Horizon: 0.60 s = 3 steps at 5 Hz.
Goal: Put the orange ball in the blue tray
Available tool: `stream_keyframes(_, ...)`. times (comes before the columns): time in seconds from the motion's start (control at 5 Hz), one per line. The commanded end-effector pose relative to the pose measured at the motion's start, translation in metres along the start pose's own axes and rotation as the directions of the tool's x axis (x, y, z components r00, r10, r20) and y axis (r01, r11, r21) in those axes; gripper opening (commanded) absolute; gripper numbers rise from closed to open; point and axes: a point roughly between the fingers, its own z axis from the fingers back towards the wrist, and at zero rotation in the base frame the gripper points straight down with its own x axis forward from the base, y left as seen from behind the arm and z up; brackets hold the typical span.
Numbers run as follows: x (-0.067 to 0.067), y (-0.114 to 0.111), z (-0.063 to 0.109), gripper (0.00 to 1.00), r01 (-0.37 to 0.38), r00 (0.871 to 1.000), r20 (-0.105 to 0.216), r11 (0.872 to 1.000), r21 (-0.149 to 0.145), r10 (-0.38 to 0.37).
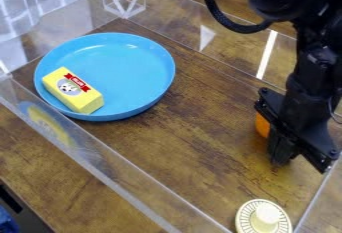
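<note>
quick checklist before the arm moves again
- orange ball in view: ok, partly covered by the gripper
- gripper shut: ok
- ball held securely: cannot tell, it shows at the fingers' edge
- ball in blue tray: not ok, outside it
- tray holds nothing else: not ok, yellow block lies in it
- room in tray for the ball: ok, bare beside the block
</note>
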Motion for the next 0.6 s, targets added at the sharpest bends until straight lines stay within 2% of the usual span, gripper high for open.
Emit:
stream_keyframes(0.0,0.007,0.012,0.028,0.0,-0.022,0.999,0.045,1.0,0.01,0.022)
stream_keyframes(0.4,0.004,0.019,0.049,0.0,-0.024,0.999,0.022,0.999,0.03,0.023)
